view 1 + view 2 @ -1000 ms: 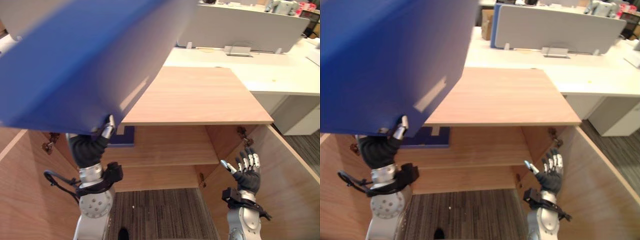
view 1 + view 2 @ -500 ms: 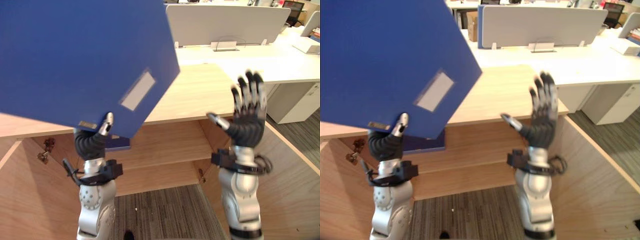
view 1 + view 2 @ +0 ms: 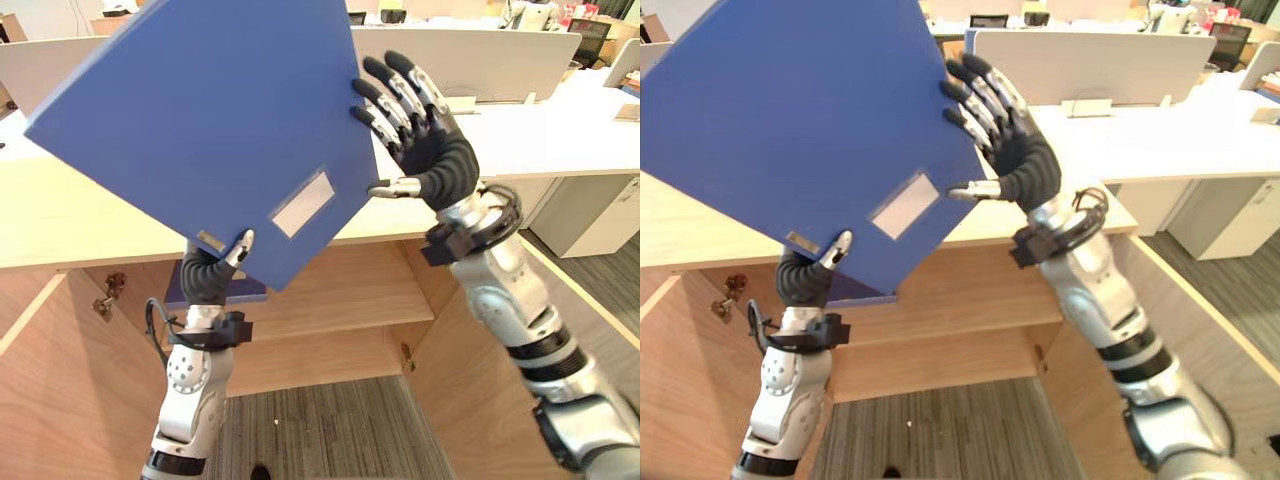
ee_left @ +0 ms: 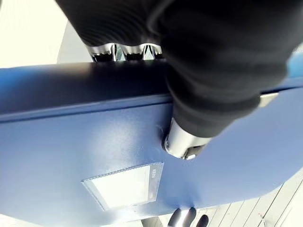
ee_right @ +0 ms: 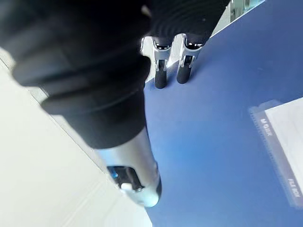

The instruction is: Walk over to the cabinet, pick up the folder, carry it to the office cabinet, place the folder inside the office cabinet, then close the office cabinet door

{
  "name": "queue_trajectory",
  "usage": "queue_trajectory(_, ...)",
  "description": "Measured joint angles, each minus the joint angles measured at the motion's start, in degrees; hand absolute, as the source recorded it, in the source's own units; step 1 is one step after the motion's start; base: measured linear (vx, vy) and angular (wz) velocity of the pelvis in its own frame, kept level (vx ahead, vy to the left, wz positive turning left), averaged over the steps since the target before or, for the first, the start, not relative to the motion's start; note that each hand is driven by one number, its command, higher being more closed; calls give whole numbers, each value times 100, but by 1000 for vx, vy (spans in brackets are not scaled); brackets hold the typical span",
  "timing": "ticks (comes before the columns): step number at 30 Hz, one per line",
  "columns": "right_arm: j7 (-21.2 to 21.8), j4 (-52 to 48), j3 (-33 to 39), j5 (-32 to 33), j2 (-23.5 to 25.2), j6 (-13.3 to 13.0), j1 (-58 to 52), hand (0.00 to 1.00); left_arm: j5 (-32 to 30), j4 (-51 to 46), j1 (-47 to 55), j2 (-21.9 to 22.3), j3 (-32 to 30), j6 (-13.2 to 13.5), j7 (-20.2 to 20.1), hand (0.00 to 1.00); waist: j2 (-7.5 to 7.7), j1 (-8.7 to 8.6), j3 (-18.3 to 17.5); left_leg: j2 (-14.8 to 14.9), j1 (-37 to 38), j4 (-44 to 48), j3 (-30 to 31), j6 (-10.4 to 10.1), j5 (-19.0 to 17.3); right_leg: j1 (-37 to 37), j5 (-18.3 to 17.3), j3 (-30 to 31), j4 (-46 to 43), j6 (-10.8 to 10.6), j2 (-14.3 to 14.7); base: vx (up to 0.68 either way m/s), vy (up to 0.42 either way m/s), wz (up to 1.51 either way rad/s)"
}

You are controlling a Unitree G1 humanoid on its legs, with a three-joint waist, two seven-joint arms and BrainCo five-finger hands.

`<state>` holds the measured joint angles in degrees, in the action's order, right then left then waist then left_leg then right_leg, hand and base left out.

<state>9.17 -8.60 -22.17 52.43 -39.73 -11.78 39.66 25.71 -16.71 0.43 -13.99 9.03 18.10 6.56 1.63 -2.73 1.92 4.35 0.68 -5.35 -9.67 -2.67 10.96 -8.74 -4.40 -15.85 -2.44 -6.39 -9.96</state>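
Blue folder (image 3: 200,130) held high, tilted, above open office cabinet (image 3: 335,300). Left hand (image 3: 207,279) pinches lower corner, thumb on front, bearing weight. Right hand (image 3: 438,165) fingers straight, spread flat against side edge, likely steadying before lowering inside.

White desk (image 3: 560,150), grey divider screen (image 3: 500,60) on it, possibly a drawer unit (image 3: 590,212) beneath, striped grey carpet (image 3: 330,435)

Blue folder (image 3: 210,130) with label pocket, held aloft, tilted, closed
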Motion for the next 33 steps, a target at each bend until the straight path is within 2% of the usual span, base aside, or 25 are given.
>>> queue_trajectory(3, 121, 53, -55, 282, -555, 63, 364, 0, 74, 46, -48, -243, 160, 0, -91, 100, -15, 6, -11, 0, -64, 0, 74, -14, 47, 20, 9, -75, -3, 5, 9, -14, 0, 10)
queue_trajectory(5, 169, 89, -53, 325, -734, 61, 491, 0, 84, 46, -52, -373, 279, -12, -174, 100, -21, 12, -16, 7, -76, 0, 96, -11, 69, 23, 16, -90, -10, 11, 19, -25, 1, 7)
queue_trajectory(12, 167, 233, -28, 363, -865, 57, 546, 0, 135, 47, -60, -505, 306, -83, -314, 100, -116, 10, -60, 33, -186, -7, 111, 16, 141, 138, 57, -89, 4, 49, 37, -55, 16, 1)
queue_trajectory(15, 63, 262, 225, 235, -846, 56, 291, 0, 134, 50, -60, -556, 290, -139, -323, 100, -119, 17, -62, 31, -191, -7, 110, 26, 162, 141, 84, -88, 10, 43, 33, -23, 12, 0)
queue_trajectory(19, -303, 275, 1283, -160, -350, 59, -403, 0, 115, 50, -49, -510, 146, -151, -414, 100, -120, 42, -63, 31, -202, -7, 104, 38, 181, 146, 120, -86, 39, 40, 35, 0, 0, 0)
queue_trajectory(21, -505, 250, 1847, -368, 48, 50, -821, 0, 104, 50, -1, -354, -50, -152, -435, 100, -121, 31, -66, 32, -202, -7, 91, 40, 183, 146, 138, -76, 61, 39, 36, -12, 12, -3)
queue_trajectory(23, -596, 216, 2085, -475, 356, 41, -1114, 0, 78, 50, 54, -221, -175, -155, -424, 100, -122, 3, -68, 37, -202, -7, 74, 40, 183, 146, 159, -64, 89, 41, 42, -5, 9, -6)
queue_trajectory(30, -717, -373, 2315, -1111, 1479, 45, -2238, 0, -161, 62, 101, 61, -266, -234, -339, 100, -119, -55, -71, 56, -195, -6, 20, 39, 180, 147, 201, -5, 148, 44, 58, -3, 5, -3)
queue_trajectory(33, -683, -378, 2260, -1231, 1699, 78, -2434, 0, -342, 145, 101, 140, -398, -234, -306, 100, -118, -63, -71, 58, -182, -7, -17, 30, 169, 147, 210, 36, 170, 53, 58, -10, 13, -7)
